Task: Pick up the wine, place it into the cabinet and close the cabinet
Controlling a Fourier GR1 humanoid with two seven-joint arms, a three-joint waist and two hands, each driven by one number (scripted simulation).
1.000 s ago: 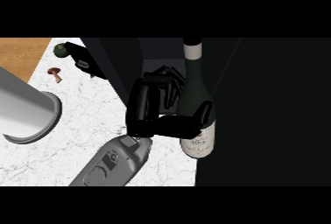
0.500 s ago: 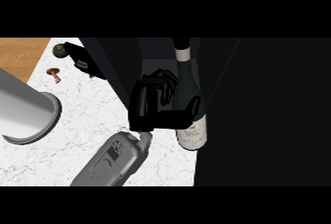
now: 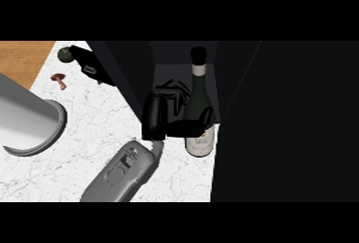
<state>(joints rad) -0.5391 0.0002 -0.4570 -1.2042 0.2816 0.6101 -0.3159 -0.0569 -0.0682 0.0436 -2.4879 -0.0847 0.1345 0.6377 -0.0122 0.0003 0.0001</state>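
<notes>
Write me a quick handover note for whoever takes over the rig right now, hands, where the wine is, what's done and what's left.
Left hand: curled round the wine bottle, holding it upright at the open front of the dark cabinet.
Right hand: not in view.
Wine bottle: lifted off the counter; its neck reaches into the cabinet opening, its labelled base is at the front edge.
Done: the pick-up.
Left: set the bottle fully inside, release it, pull the hand out, close the cabinet.
Also on the counter: a grey cylinder at the view's left and a small mushroom near the back.
</notes>
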